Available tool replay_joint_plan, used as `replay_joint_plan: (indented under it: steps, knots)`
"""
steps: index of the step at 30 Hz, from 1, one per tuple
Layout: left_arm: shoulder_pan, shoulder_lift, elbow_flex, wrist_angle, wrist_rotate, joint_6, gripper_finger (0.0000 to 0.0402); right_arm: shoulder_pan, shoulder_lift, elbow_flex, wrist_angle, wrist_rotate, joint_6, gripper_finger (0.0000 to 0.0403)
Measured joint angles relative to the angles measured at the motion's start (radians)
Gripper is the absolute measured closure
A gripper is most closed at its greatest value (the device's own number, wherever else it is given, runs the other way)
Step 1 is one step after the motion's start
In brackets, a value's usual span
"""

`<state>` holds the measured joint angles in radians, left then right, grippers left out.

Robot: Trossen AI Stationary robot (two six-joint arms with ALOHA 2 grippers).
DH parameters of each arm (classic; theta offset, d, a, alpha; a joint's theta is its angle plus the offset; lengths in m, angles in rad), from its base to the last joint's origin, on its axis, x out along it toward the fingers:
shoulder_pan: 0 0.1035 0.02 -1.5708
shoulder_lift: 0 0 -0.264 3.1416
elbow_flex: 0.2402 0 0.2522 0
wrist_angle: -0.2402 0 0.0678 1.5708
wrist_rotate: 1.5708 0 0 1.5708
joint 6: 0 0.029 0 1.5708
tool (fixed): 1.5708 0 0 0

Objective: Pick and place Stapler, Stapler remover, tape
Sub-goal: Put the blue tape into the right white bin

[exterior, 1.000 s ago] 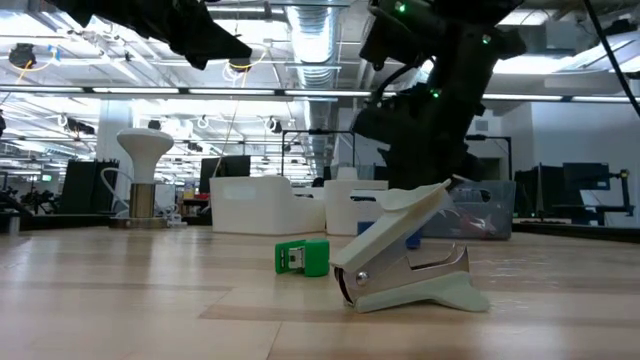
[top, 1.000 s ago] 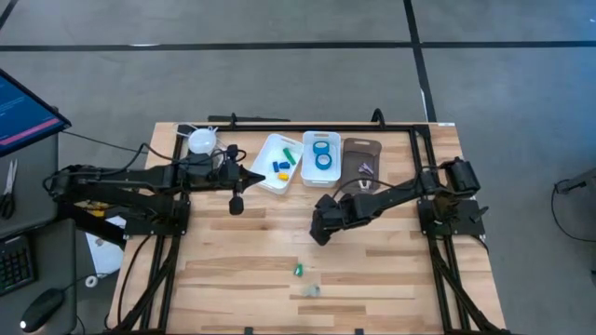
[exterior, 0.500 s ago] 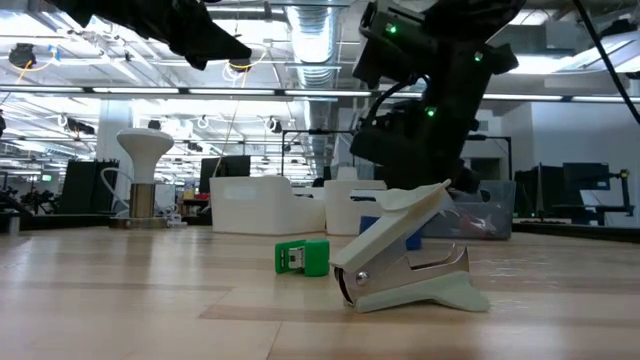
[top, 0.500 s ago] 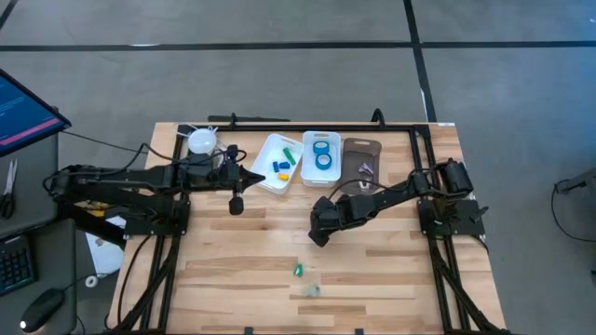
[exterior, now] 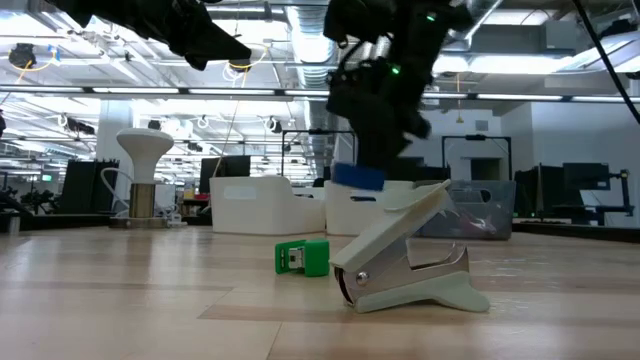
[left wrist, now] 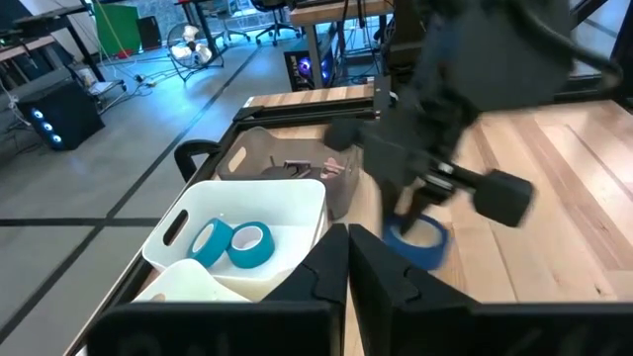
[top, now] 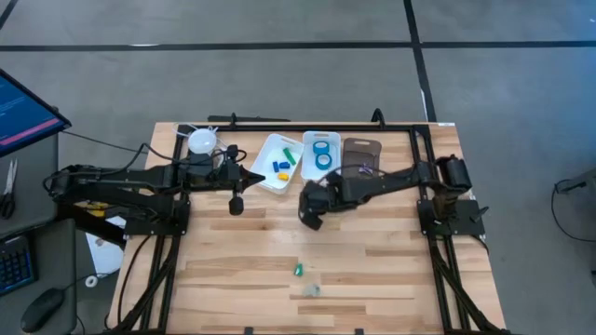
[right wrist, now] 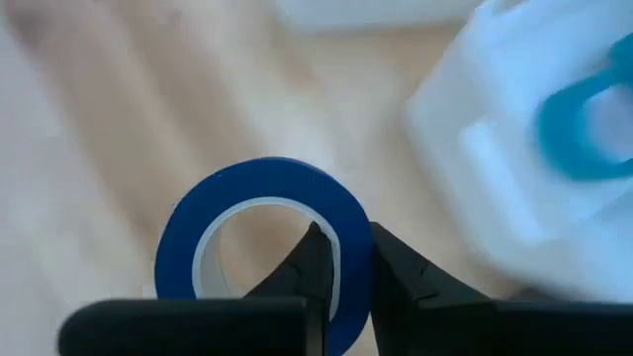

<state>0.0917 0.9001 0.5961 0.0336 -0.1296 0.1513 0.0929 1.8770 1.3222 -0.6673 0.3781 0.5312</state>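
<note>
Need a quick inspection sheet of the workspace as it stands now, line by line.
Surface: wooden table, mostly bare at the near side.
Job's things: two blue tape rolls in a white bin; third roll held off the table; stapler remover and green stapler near the front edge.
Clutter: small coloured pieces in the second white bin; dark tray beside the bins.
Grippers: right tool shut on the third roll's wall; left tool shut, empty, waiting left of the bins.
Cables: some seen on the table.
Surroundings: monitor at the left; workshop beyond.
</note>
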Motion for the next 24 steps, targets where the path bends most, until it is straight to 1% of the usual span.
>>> replay_joint_plan:
  steps: [8,15,21,24]
  knots:
    - [0.0,0.0,0.0,0.0,0.0,-0.002,0.0398,-0.119,-0.001,0.147,-0.147,0.101,-0.221,0.0373]
    - [0.0,0.0,0.0,-0.003,0.0,-0.002,0.0398,-0.254,-0.001,0.165,-0.163,0.154,-0.339,0.0373]
    - [0.0,0.0,0.0,-0.004,0.0,-0.002,0.0398,-0.353,-0.001,0.16,-0.155,0.134,-0.366,0.0373]
    - [0.0,0.0,0.0,-0.004,0.0,-0.002,0.0398,-0.391,-0.001,0.142,-0.145,0.044,-0.358,0.0373]
